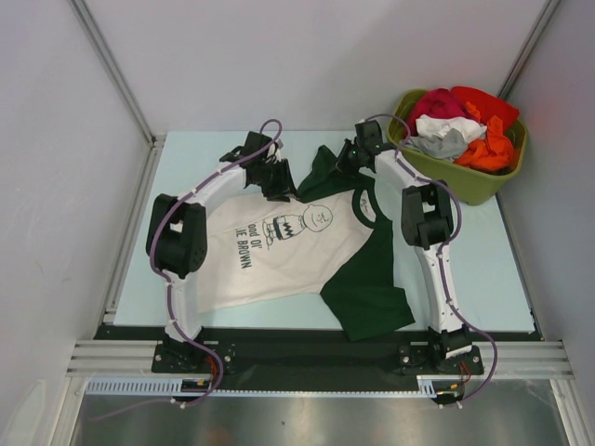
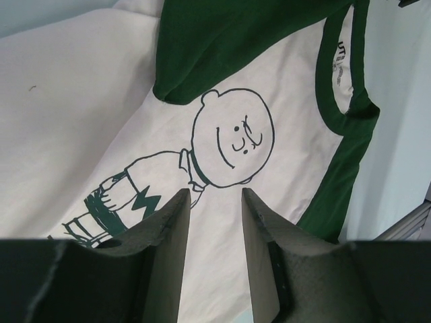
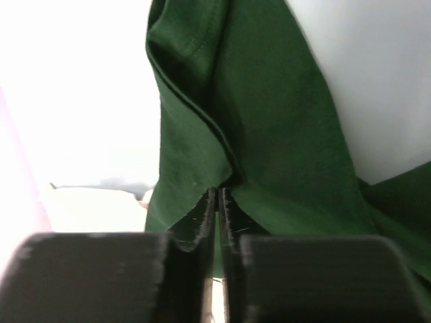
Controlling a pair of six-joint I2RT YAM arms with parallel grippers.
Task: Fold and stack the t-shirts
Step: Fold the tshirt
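Our right gripper (image 3: 217,193) clamps the t-shirt (image 1: 279,260) by its green sleeve (image 3: 229,121); our left gripper (image 2: 214,195) hangs open. We judge the cloth light and floppy, best held at hems.

A cream-white t-shirt (image 1: 279,260) with dark green sleeves lies spread at centre frame. The left gripper (image 1: 277,178) and right gripper (image 1: 351,156) sit over its upper edge. Upper right, a green tub (image 1: 465,189) holds crumpled clothes (image 1: 460,125).
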